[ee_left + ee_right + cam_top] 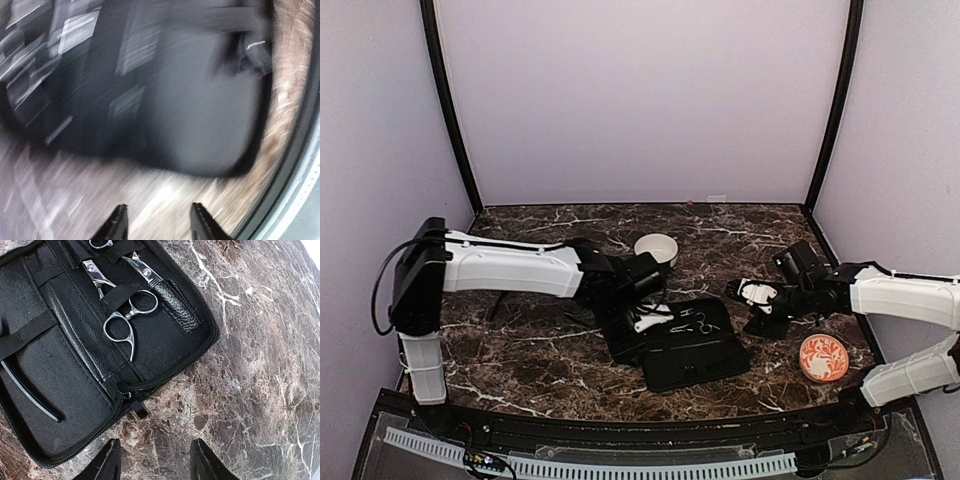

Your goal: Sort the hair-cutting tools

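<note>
I count two pairs of silver scissors: one pair (126,315) sits under an elastic strap, the second pair (145,273) has its blades in a textured pocket. One thin black stick (30,395) lies under another strap. All three sit inside the open black zip case (65,375) at the middle of the table (250,365).

One white bowl (656,248) stands just far of the case, and one orange patterned dish (822,358) sits near right.

The left arm overhangs the case's left part. The left gripper (159,206), in a blurred view, has its fingers apart and holds nothing. The right gripper (156,442) has its fingers wide and is empty.
</note>
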`<state>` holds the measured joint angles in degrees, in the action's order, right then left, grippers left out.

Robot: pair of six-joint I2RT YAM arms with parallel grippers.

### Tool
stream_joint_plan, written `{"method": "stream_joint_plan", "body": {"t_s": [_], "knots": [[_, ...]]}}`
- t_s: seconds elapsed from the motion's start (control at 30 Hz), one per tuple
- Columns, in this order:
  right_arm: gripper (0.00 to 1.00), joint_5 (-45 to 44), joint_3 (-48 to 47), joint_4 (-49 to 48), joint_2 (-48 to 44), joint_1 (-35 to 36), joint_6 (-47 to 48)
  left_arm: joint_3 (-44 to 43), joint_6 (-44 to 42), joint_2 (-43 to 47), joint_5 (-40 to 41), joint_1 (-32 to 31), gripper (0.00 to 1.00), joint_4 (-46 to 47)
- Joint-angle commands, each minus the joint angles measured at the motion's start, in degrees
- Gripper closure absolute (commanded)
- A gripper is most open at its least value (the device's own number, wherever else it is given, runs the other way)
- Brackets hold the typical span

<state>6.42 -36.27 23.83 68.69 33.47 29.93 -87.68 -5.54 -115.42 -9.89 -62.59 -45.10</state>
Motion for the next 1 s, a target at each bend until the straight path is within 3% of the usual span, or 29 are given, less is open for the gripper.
{"method": "stream_joint_plan", "body": {"t_s": [0.0,0.2,0.33,0.4,0.77,0.97], "knots": [[0.53,0.1,-1.4,-0.6,0.1,-0.1,0.3,10.4,7.5,15.5,16.8,9.7,0.50,1.0],[0.53,0.4,-1.4,-0.4,0.0,-0.1,0.4,16.6,13.8,21.5,29.8,23.8,0.26,-1.8],[0.53,0.1,-1.4,-0.5,-0.3,-0.2,0.4,18.7,15.0,22.4,31.2,33.0,0.21,-1.3],[0.53,0.0,-1.4,-0.5,-0.4,-0.1,0.5,19.6,14.9,22.4,29.9,36.7,0.23,-0.1],[0.53,-0.4,-1.1,-0.6,-0.3,-0.2,0.6,23.9,11.7,18.3,19.0,53.3,0.54,0.7],[0.53,-0.2,-1.2,-0.5,0.6,-0.1,0.7,24.4,11.5,16.3,14.9,54.8,0.64,1.7]]}}
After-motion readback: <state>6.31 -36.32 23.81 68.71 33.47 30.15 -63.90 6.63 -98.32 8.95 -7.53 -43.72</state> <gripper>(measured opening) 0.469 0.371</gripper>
